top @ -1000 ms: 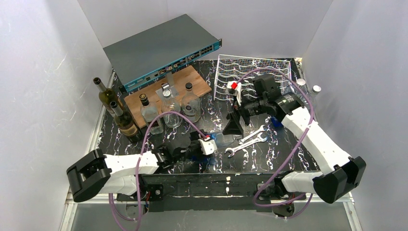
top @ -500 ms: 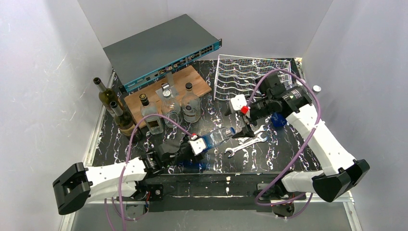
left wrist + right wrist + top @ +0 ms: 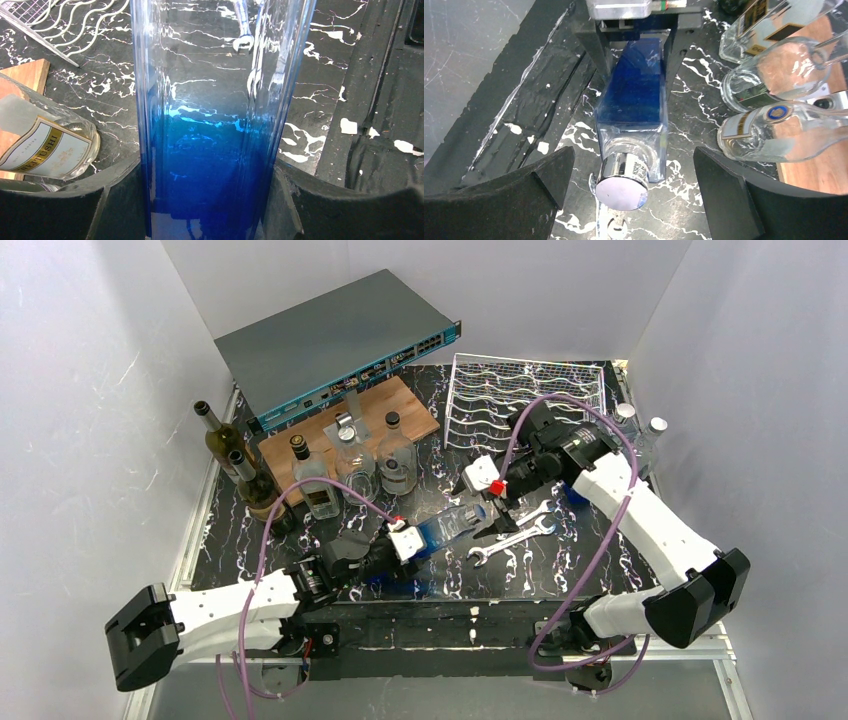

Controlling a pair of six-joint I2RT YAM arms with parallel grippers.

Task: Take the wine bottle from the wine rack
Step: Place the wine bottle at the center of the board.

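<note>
Blue-tinted glass marks the wine bottle (image 3: pixel 452 524), which in the overhead view hangs nearly level above the table (image 3: pixel 480 580), well clear of the white wire wine rack (image 3: pixel 520 390) at the back. The left end effector (image 3: pixel 405 542) grips its base end. The right end effector (image 3: pixel 492 502) hangs at the cap end, spread fully and holding nothing. Two wrenches (image 3: pixel 515 530) lie just beneath.

From the left wrist, black fingers (image 3: pixel 120 200) clamp two opposite flat faces. The glass is smooth and slick, deep blue at the base and fading to clear.

From the right wrist, the bottle shows square shoulders and a shiny round metal cap (image 3: pixel 621 182). The right fingers (image 3: pixel 524 185) flank the cap without touching it, and clear bottles (image 3: pixel 774 125) lie close by.

The lift off the rack looks done, leaving a set-down or a hand-over. Held at one end, slick glass will want to pivot, so the grip should stay square on the flats. Lower it slowly onto bare table, away from the wrenches. If the right side takes it, the flat shoulders are safer than the round cap.
</note>
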